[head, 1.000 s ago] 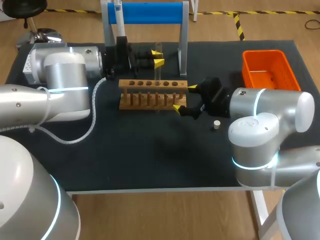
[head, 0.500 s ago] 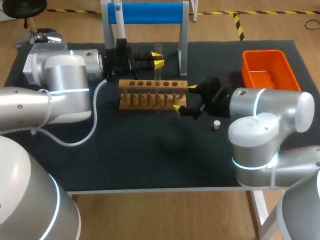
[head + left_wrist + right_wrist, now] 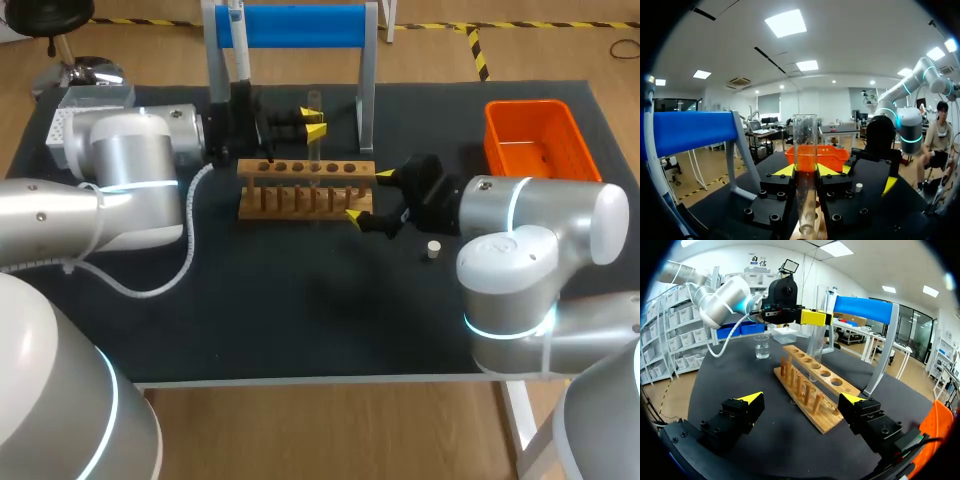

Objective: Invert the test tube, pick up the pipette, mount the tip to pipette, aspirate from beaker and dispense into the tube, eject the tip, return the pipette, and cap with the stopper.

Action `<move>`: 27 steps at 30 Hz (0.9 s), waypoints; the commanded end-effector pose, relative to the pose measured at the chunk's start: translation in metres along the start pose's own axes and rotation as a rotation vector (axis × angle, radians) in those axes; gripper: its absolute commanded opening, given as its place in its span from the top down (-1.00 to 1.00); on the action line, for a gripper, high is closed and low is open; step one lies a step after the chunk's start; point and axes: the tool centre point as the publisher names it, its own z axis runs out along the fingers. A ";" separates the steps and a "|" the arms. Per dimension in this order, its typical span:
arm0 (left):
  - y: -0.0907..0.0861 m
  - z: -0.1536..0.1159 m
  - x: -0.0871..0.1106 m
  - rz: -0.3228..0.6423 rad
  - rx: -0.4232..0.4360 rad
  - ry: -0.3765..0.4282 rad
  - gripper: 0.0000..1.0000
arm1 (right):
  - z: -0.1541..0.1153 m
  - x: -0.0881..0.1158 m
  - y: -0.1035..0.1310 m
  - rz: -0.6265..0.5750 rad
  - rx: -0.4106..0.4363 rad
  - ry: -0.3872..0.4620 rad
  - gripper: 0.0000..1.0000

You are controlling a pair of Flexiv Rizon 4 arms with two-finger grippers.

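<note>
My left gripper (image 3: 314, 122) pinches the test tube (image 3: 805, 150) upright, mouth up, for seating in the rack (image 3: 306, 190) | right gripper (image 3: 368, 195) spread at the rack's end; likely waiting

Left arm (image 3: 120, 180) enters from nine o'clock, left gripper (image 3: 314, 116) pinching an upright test tube (image 3: 316, 146). Right arm (image 3: 520, 240) enters from four o'clock, right gripper (image 3: 368, 194) fingers spread wide.

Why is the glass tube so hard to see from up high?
In the head view the test tube is clear glass over the dark table, so it nearly vanishes; in the left wrist view it stands out against the bright room, with the orange bin showing through it.
</note>
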 end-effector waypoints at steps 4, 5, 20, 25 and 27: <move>0.006 0.003 -0.002 -0.004 0.000 0.007 1.00 | -0.001 0.000 0.000 0.000 0.001 0.003 -1.00; 0.006 0.003 -0.002 -0.005 0.000 0.008 1.00 | -0.001 0.000 0.000 0.000 0.001 0.003 -1.00; 0.014 0.005 -0.003 -0.016 -0.004 0.007 1.00 | -0.001 0.000 0.000 0.000 0.001 0.003 -1.00; 0.018 0.006 -0.004 -0.023 -0.007 0.012 1.00 | -0.001 0.000 0.000 0.000 0.001 0.003 -1.00; 0.019 0.006 -0.004 -0.026 -0.009 0.013 1.00 | -0.001 0.000 0.000 0.000 0.001 0.003 -1.00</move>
